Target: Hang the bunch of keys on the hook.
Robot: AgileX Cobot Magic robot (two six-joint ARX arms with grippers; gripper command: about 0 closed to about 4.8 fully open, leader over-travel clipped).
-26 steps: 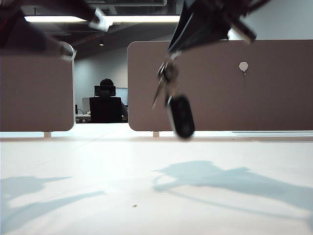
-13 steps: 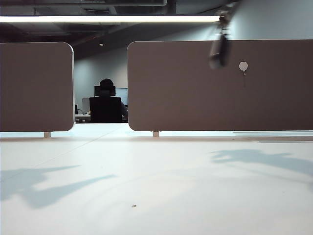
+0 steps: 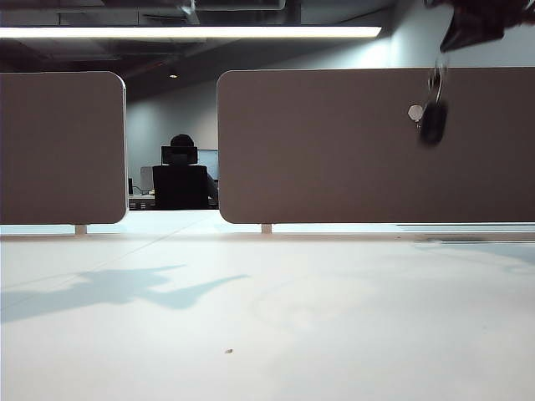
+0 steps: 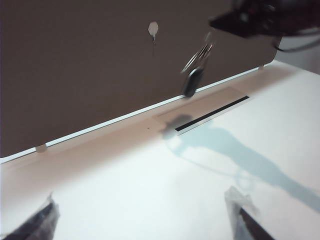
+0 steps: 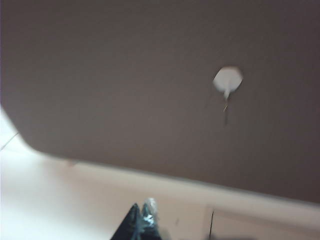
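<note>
the right end effector (image 5: 142,220) is seen clamped shut near the brown partition panel (image 3: 334,167), the black oval fob and silver bunch of keys (image 3: 432,117) dangling beneath it, just beside the small white hexagonal hook (image 3: 415,112). the left end effector (image 4: 142,217) is held wide open and empty above the bare white tabletop (image 3: 267,317).

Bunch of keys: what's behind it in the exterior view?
The bunch of keys, dangling from the shut right gripper, hangs before the brown partition panel, just right of the white hook. The hook shows uncovered; only panel is hidden. The left gripper, open, hovers over the table.
</note>
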